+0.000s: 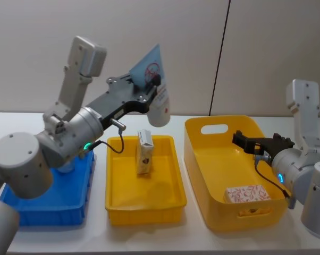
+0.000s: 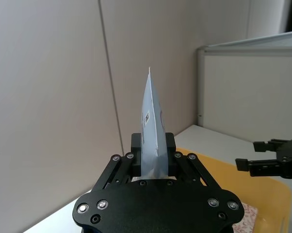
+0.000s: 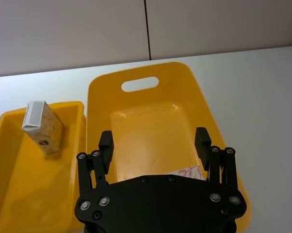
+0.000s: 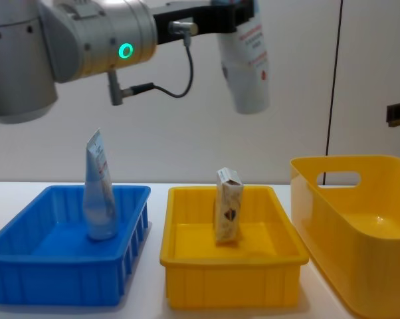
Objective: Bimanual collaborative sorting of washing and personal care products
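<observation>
A printed carton (image 1: 247,194) lies near-end in the deep yellow bin (image 1: 200,175), right claw (image 1: 241,140) open and empty above. An upright carton (image 1: 144,152) stands in the shallow yellow tray (image 1: 144,213); beyond, the left claw (image 1: 153,87) grips a raised pouch (image 1: 160,106).

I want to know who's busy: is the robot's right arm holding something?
No: the right gripper hangs over the deep yellow bin, jaws open and empty; the left gripper holds a pouch high up.
</observation>
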`<state>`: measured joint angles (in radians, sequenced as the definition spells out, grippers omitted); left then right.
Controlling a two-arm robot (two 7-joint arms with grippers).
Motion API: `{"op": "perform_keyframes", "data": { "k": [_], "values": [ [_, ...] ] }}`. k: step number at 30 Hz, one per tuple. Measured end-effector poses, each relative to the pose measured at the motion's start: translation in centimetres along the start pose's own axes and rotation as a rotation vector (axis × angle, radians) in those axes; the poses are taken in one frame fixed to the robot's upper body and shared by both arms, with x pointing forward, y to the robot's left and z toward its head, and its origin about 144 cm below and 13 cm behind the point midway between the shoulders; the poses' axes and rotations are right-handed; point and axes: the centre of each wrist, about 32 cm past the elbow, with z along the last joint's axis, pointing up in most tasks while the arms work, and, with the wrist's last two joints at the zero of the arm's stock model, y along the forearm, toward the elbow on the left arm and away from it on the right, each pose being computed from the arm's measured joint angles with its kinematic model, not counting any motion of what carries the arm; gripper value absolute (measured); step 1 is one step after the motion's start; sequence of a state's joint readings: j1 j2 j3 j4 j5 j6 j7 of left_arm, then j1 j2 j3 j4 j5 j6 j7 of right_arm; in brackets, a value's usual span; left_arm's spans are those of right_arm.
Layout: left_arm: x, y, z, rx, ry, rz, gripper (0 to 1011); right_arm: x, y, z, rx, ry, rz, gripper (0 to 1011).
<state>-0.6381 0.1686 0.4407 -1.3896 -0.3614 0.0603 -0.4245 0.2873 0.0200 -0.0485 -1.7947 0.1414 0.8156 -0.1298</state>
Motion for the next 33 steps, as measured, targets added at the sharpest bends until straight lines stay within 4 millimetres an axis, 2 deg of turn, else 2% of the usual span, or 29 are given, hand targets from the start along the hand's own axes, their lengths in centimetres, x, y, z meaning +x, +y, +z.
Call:
{"op": "perform_keyframes", "data": {
  "k": [12, 33],
  "values": [
    [0.1, -1.9, -0.3, 0.012, -0.026, -0.080, 241, 0.0, -0.1, 0.0, 0.001, -0.011, 0.015, 1004],
    [0.2, -2.8, -0.4, 0.018, -0.041, -0.118, 242, 0.1, -1.5, 0.5, 0.016, -0.186, 0.195, 1004]
  ]
}}
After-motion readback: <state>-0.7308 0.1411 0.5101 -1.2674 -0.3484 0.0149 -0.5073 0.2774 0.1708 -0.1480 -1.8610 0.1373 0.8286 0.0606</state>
